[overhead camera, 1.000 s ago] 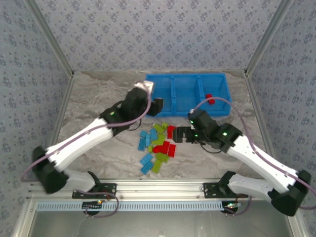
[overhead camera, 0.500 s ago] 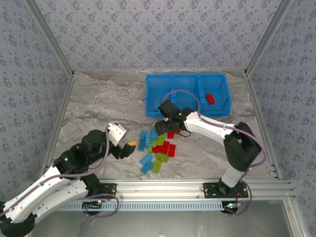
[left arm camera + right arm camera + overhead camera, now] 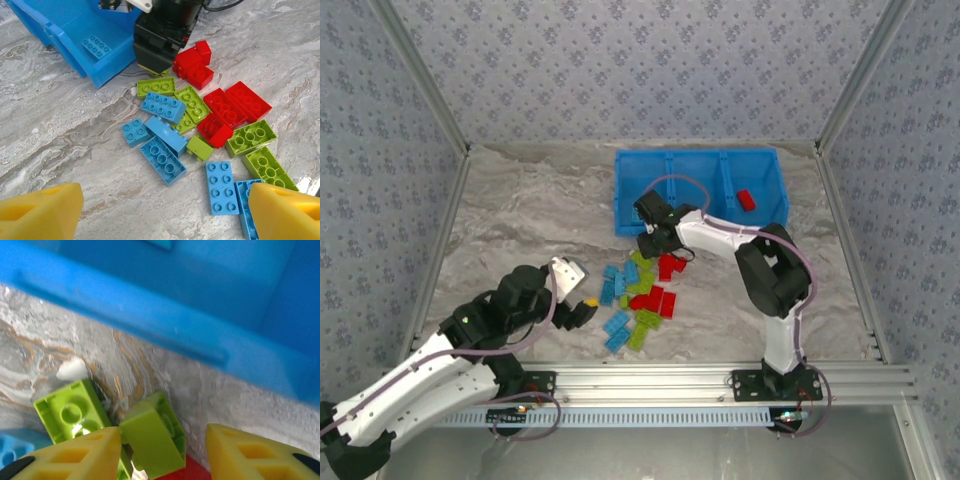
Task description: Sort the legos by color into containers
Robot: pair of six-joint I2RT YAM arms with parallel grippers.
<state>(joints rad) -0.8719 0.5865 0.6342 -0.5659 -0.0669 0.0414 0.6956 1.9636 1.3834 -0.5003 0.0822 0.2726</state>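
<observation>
The legos lie in a loose pile (image 3: 640, 295) of light blue, lime green and red bricks in front of the blue tray (image 3: 775, 222) of three containers. One red brick (image 3: 746, 199) lies in the right container, and a light blue one (image 3: 96, 46) in the left. My right gripper (image 3: 653, 243) is down at the pile's far edge. In the right wrist view its jaws (image 3: 165, 450) straddle a tilted lime brick (image 3: 152, 440): the left finger touches it, the right finger stands off it. My left gripper (image 3: 582, 308) hovers open left of the pile, nothing between its fingers (image 3: 42, 210).
The tray's near wall (image 3: 150, 315) runs just beyond the right gripper. A second lime brick (image 3: 70, 412) lies upside down beside the straddled one, with a red brick (image 3: 180, 472) under it. Bare marbled table (image 3: 520, 220) stretches left of the pile.
The left arm pulled back from the tray's left container to the near left and opened wider. The right gripper swung to the pile's far edge and its jaws narrowed around the lime brick.
</observation>
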